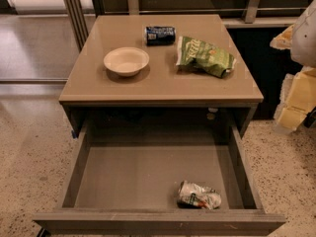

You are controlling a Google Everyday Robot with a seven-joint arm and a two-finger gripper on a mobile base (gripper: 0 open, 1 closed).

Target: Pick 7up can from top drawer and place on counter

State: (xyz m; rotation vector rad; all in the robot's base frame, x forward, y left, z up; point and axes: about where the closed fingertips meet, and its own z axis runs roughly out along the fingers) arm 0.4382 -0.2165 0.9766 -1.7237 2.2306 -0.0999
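Observation:
The 7up can, silvery-white with green and red markings and a crushed body, lies on its side in the top drawer, near the front right corner. The drawer is pulled fully out below the counter, a glossy tan tabletop. My gripper hangs at the right edge of the view, beside the counter's right side, well above and to the right of the can. It holds nothing that I can see.
On the counter stand a white bowl at the left, a dark blue can lying at the back, and a green chip bag at the right. Speckled floor surrounds the drawer. A dark cabinet stands at the right.

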